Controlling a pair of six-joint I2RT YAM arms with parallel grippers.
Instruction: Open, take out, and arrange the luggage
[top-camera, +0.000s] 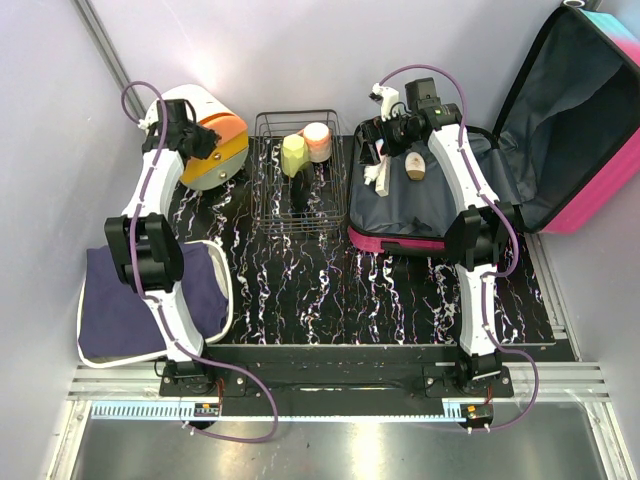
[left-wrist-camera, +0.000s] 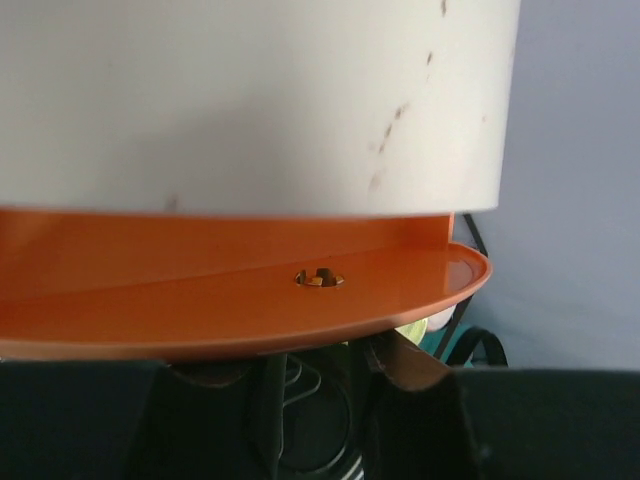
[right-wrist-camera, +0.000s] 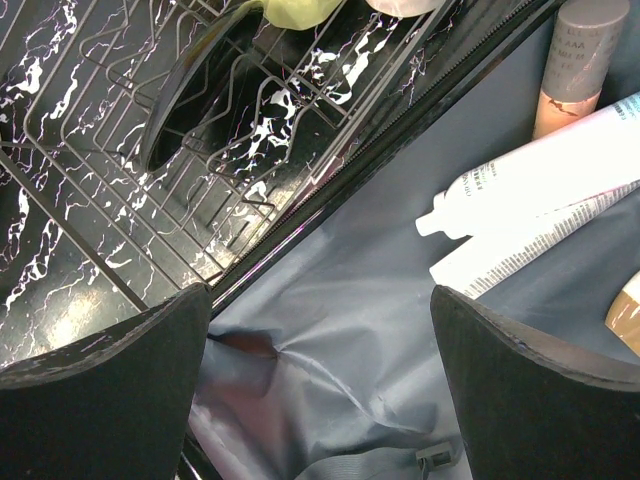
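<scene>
Two arms are spread over the marbled black table (top-camera: 330, 290). At the far left a folded navy cloth (top-camera: 120, 300) is laid beside the left arm. The left gripper (top-camera: 200, 140) is positioned right at a white-and-orange round box (top-camera: 225, 150), its fingers (left-wrist-camera: 80, 420) nearly closed together. A wire basket (top-camera: 320, 200) is set mid-table. Further right the luggage (top-camera: 575, 110) is laid open, its lid propped against the wall. The right gripper (right-wrist-camera: 318, 310) is hung over the grey lining (right-wrist-camera: 340, 260), spread wide and empty, and white tubes (right-wrist-camera: 540, 170) are seen nearby.
</scene>
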